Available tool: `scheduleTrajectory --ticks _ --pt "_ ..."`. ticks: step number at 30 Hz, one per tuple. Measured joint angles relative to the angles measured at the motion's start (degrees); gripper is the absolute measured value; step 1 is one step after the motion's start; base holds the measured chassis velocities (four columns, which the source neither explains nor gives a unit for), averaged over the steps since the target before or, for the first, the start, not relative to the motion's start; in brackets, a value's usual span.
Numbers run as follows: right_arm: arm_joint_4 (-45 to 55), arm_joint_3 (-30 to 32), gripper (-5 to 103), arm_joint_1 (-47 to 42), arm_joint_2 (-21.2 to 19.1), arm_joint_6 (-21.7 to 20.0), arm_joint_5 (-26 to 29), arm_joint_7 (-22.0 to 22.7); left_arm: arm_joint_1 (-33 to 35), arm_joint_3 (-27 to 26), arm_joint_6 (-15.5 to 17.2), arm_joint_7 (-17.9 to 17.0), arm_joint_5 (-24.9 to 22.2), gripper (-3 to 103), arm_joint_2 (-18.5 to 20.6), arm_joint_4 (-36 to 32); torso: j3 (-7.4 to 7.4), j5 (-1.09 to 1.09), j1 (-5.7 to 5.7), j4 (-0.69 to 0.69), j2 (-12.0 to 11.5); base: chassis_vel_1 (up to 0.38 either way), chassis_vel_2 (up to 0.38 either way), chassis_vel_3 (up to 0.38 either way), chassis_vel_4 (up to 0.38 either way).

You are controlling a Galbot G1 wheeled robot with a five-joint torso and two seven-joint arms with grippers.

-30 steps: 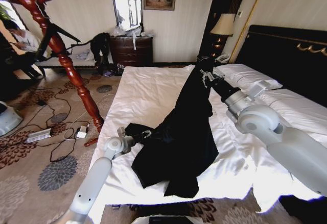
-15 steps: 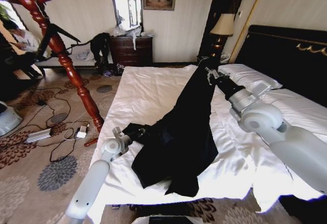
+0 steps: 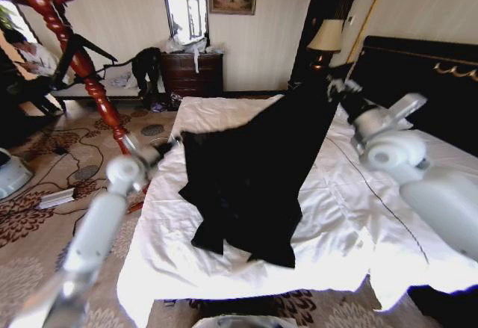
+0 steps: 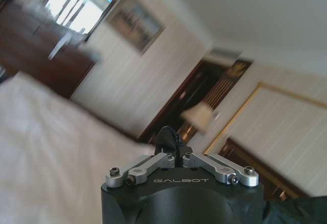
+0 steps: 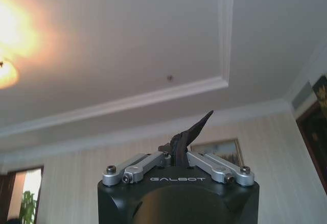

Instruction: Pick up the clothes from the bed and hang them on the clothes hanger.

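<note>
Your left gripper (image 3: pixel 173 143) and right gripper (image 3: pixel 337 85) each pinch black cloth; the clothes (image 3: pixel 250 182) hang between them over the bed (image 3: pixel 358 216). The clothes hanger (image 3: pixel 75 55) stands just beyond the left claw, probably nearer it. "GALBOT" reads on both wrists.

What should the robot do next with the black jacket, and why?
Probably keep lifting: both tools, left and right, are shut on the clothes, but the hem seems to drag on the bed, with the clothes hanger away on the left.
</note>
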Motion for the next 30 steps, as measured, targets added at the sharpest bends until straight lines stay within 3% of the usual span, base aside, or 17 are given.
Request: scheduleTrajectory --ticks 2,6,8,10,11,12,13,15,16,18,19,21,24,30 --pt "-0.02 0.65 1 3.98 -0.6 0.0 2.32 0.14 -6.09 -0.44 0.17 -0.38 -3.25 2 4.34 -2.17 -0.01 0.03 0.0 -0.01 0.0 0.0 0.0 0.0 0.0" --pt "3.72 3.41 1 2.38 -3.51 0.08 3.63 0.05 -5.94 -1.55 0.77 -0.32 -6.2 2 9.86 -8.36 -0.02 0.01 -0.01 0.01 0.01 0.0 0.0 0.0 0.0" --pt "8.92 4.57 1 -2.19 -5.68 0.59 3.43 0.27 -1.36 -2.69 1.14 -0.53 -6.61 2 12.67 -14.5 -0.04 0.02 -0.04 -0.02 0.02 0.0 0.0 0.0 0.0" --pt "13.5 4.95 1 -7.97 -6.08 1.04 1.77 1.45 5.4 -4.91 1.43 -0.64 -4.02 2 14.01 -20.53 -0.04 0.01 -0.05 -0.04 0.03 0.0 0.0 0.0 0.0" --pt "13.5 4.95 1 -7.97 -6.08 1.04 1.77 1.45 5.4 -4.91 1.43 -0.64 -4.02 2 14.01 -20.53 -0.04 0.01 -0.05 -0.04 0.03 0.0 0.0 0.0 0.0" --pt "16.04 5.05 1 -12.21 -5.44 1.14 -0.01 2.27 12.35 -6.5 1.51 -0.53 0.05 2 14.01 -24.87 -0.04 0.07 -0.05 0.0 0.02 0.0 0.0 0.0 0.0" --pt "18.03 5.24 1 -16.7 -4.8 1.19 -2.2 2.81 20.11 -7.05 1.6 -0.42 5.53 2 12.83 -27.47 -0.03 0.09 -0.04 0.05 0.02 0.0 0.0 0.0 0.0" --pt "20.33 5.22 1 -25.93 -3.42 1.33 -7.4 3.35 36.31 -5.87 1.88 -0.47 16.94 2 7.82 -28.99 -0.02 -0.05 -0.03 -0.03 0.02 0.0 0.0 0.0 0.0" --pt "20.33 5.22 1 -25.93 -3.42 1.33 -7.4 3.35 36.31 -5.87 1.88 -0.47 16.94 2 7.82 -28.99 -0.02 -0.05 -0.03 -0.03 0.02 0.0 0.0 0.0 0.0" --pt "20.66 4.32 1 -32.47 -2.54 1.34 -11.11 3.44 46.01 -3.92 1.78 -0.95 22.88 2 3.9 -28.03 -0.02 0.01 -0.04 0.03 0.01 0.0 0.0 0.0 0.0" --pt "20.66 4.32 1 -32.47 -2.54 1.34 -11.11 3.44 46.01 -3.92 1.78 -0.95 22.88 2 3.9 -28.03 -0.02 0.01 -0.04 0.03 0.01 0.0 0.0 0.0 0.0" --pt "19.89 3.37 1 -38.27 -1.55 1.34 -15.39 3.28 54.25 -0.9 1.94 -2.09 27.68 2 0.99 -25.97 -0.03 0.04 -0.05 0.0 0.01 0.0 0.0 0.0 0.0" --pt "18.71 2.59 1 -40.6 -0.4 1.34 -17.32 3.11 58.32 1.42 3.11 -3.6 30.2 2 -0.41 -24.57 -0.03 0.04 -0.04 -0.02 0.02 0.0 0.0 0.0 0.0" --pt "17.13 1.2 1 -40.92 1.9 1.34 -18.31 3.14 63.81 1.97 7.23 -8.62 28.46 2 -2.39 -26.5 -0.02 0.03 -0.03 0.0 0.02 0.0 0.0 0.0 0.0"
